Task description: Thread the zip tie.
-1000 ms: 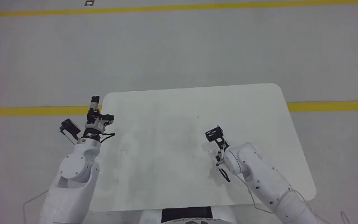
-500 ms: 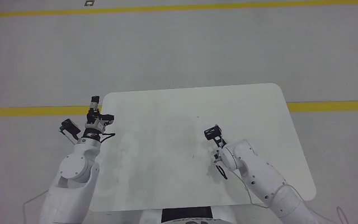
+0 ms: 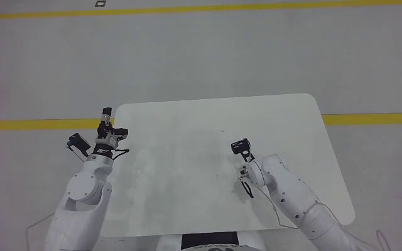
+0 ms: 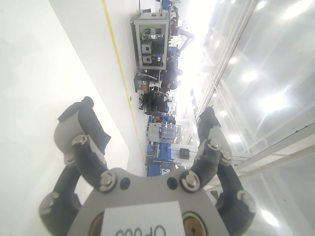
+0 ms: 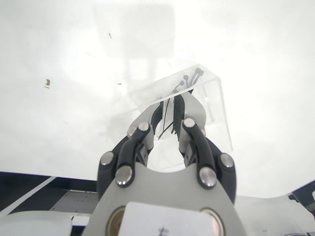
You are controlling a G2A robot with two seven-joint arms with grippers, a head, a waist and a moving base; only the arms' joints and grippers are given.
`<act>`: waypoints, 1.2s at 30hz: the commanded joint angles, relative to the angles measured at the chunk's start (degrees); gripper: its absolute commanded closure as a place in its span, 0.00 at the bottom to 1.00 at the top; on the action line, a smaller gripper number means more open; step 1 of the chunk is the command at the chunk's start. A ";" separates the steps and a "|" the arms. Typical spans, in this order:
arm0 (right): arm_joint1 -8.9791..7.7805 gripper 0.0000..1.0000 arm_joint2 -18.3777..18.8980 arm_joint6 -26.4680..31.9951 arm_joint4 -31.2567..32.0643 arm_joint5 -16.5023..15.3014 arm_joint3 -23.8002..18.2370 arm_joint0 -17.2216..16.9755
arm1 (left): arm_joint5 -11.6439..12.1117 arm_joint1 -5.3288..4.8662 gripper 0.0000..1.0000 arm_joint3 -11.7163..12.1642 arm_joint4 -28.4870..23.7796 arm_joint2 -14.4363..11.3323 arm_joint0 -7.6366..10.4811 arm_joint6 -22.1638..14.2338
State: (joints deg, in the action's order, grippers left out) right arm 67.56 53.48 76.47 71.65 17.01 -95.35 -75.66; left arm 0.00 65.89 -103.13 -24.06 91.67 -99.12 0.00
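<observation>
Several thin black zip ties [image 5: 186,77] in clear box [image 5: 222,114], one inside barely open right gripper [image 5: 169,104]

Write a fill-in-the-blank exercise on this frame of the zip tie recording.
1. The zip ties in the clear box are ____ in colour.
2. The ____ gripper is at that box, over the white table.
3. The left gripper, beside the table's edge, is ____ and holds nothing.
Missing: black; right; open.

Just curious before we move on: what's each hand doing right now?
Left hand: open, empty.
Right hand: slightly open around a zip tie.
</observation>
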 commanded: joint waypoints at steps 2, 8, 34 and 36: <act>0.15 0.83 0.28 0.35 -0.44 -0.15 0.44 0.08 | 0.00 0.00 0.00 0.00 0.00 0.00 0.00 0.00; 0.49 0.84 0.96 0.28 -2.18 -0.38 1.40 0.30 | 0.00 0.00 0.00 0.00 0.00 0.00 0.00 0.00; -0.39 1.00 7.79 0.54 -2.42 -2.82 -8.43 -5.27 | 0.00 0.00 0.00 0.00 0.00 0.00 0.00 0.00; -0.51 1.00 8.63 0.47 -2.96 -3.10 -9.72 -5.97 | 0.00 0.00 0.00 0.00 0.00 0.00 0.00 0.00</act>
State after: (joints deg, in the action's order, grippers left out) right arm 67.11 61.59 77.00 69.08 14.07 -104.34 -81.24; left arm 0.00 65.89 -103.13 -24.06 91.67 -99.12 0.00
